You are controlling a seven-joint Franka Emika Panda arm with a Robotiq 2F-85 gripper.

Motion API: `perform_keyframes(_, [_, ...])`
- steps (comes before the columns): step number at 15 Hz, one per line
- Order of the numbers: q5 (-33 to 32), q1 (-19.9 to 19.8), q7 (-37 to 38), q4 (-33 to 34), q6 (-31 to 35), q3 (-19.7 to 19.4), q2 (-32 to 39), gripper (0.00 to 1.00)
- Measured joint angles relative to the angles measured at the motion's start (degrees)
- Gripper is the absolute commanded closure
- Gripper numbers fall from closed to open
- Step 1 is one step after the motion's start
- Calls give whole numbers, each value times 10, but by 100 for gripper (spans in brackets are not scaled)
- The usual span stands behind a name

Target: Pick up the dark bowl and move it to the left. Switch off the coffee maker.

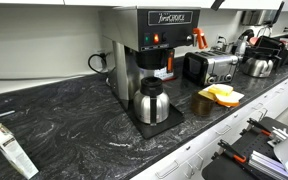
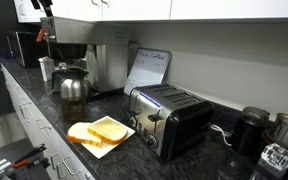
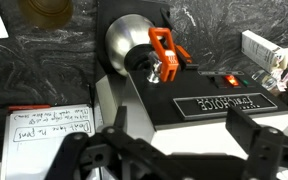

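Two fingers [image 3: 118,150] of the gripper [image 3: 184,155] stand wide apart, empty, above the coffee maker [image 1: 149,45]. The dark bowl [image 1: 201,105] sits on the countertop [image 1: 74,120] near the steel carafe [image 1: 151,100]. It is probably light, rigid and slick, so pinch its rim.

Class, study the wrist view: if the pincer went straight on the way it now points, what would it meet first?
Probably the black top of the coffee maker: the open pincer points down at it. Depth is unclear in this view, so that is a judgement.
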Motion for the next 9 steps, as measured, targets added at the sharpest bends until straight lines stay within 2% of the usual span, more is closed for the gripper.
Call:
perform_keyframes(5, [2,2,0,1,-1,6,4,0])
perform_keyframes(9, [5,12,-1,19,5,34,28,0])
